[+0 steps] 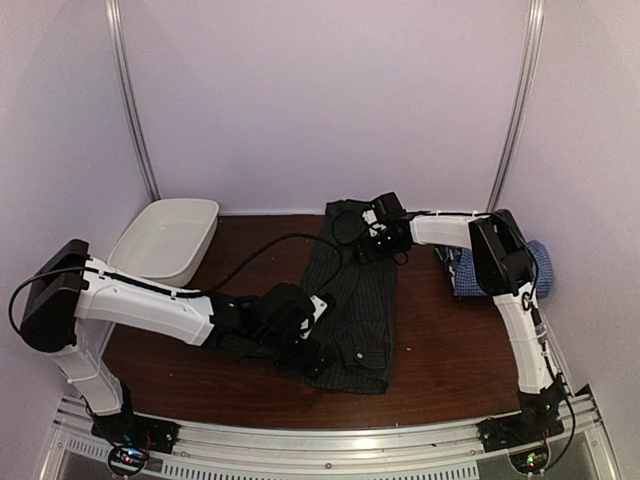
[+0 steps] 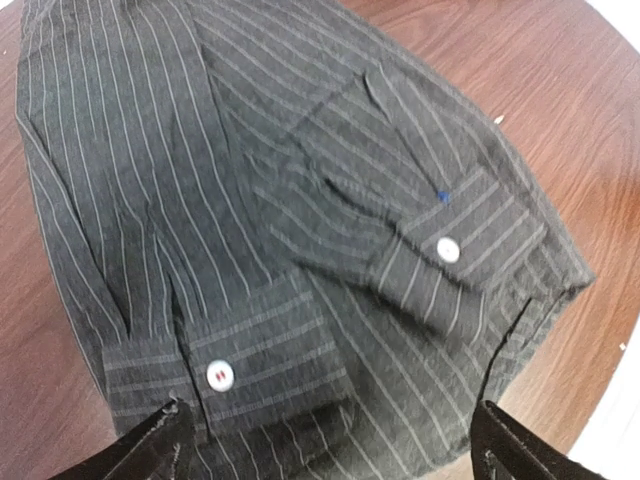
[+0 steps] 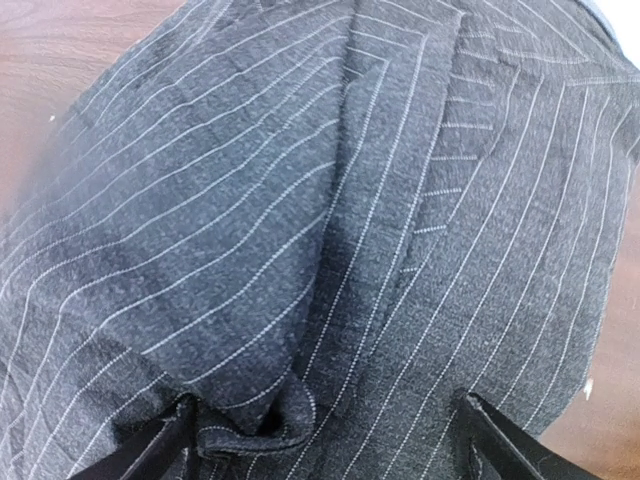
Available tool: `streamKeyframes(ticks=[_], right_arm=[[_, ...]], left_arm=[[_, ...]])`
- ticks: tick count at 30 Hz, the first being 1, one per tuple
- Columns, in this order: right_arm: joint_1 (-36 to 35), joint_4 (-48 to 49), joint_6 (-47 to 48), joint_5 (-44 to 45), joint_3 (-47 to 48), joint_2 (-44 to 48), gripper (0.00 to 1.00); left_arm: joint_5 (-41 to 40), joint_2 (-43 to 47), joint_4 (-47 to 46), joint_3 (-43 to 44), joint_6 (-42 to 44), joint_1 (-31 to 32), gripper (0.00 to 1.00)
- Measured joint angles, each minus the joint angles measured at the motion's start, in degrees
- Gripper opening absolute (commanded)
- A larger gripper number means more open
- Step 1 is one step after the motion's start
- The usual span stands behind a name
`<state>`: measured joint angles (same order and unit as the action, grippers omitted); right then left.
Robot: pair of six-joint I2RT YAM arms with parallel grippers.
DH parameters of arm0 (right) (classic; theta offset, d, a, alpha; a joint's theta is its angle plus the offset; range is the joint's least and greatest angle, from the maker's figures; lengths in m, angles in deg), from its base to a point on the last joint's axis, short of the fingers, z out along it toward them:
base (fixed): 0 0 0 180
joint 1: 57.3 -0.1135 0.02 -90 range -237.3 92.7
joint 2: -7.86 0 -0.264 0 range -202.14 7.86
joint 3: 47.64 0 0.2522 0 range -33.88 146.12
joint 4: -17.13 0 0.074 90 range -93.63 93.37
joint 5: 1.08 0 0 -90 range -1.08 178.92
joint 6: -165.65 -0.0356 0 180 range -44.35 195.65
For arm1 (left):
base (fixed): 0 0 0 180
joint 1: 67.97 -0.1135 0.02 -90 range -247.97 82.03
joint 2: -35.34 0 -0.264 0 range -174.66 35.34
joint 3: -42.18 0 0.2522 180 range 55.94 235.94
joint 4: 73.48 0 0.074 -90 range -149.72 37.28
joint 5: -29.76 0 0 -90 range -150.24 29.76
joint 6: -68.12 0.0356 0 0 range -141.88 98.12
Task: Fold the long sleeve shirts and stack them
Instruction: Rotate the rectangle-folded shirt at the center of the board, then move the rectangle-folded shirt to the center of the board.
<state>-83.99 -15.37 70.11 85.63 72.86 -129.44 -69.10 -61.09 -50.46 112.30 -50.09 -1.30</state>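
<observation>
Left gripper (image 1: 314, 358) spread wide over the black pinstripe shirt (image 1: 365, 300) at its cuffs, right gripper (image 1: 377, 240) wide over its far end — blue-check shirt (image 1: 460, 275) lies well right.

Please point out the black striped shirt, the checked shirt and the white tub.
black striped shirt (image 1: 365, 300): top view, its middle.
checked shirt (image 1: 458, 275): top view, its left part.
white tub (image 1: 165, 238): top view, bare floor.

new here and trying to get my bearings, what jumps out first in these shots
The black pinstriped cloth shirt lies mid-table, the left gripper open above its buttoned cuffs at the near end, the right gripper open over the far end. A blue-and-white checked shirt sits at the right edge, a white oval plastic tub at the far left.
</observation>
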Motion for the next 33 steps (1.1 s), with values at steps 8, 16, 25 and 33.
streamKeyframes(ticks=[8,16,25,33], right_arm=[[-0.42,-0.85,6.54,1.62,-6.91,6.4,0.92],[-7.72,3.54,5.07,4.28,-35.15,34.6,0.93],[-28.52,1.42,-0.5,5.73,-56.24,49.83,0.93],[-36.87,0.02,-1.92,4.04,-59.08,51.39,0.91]], left_arm=[[0.11,3.26,0.63,-5.6,3.85,-0.26,0.98],[0.09,11.52,-3.65,-9.03,9.81,-1.01,0.98],[3.21,24.41,-4.9,-14.51,9.51,-12.7,0.98],[3.96,30.42,-4.28,-15.87,9.88,-14.58,0.98]])
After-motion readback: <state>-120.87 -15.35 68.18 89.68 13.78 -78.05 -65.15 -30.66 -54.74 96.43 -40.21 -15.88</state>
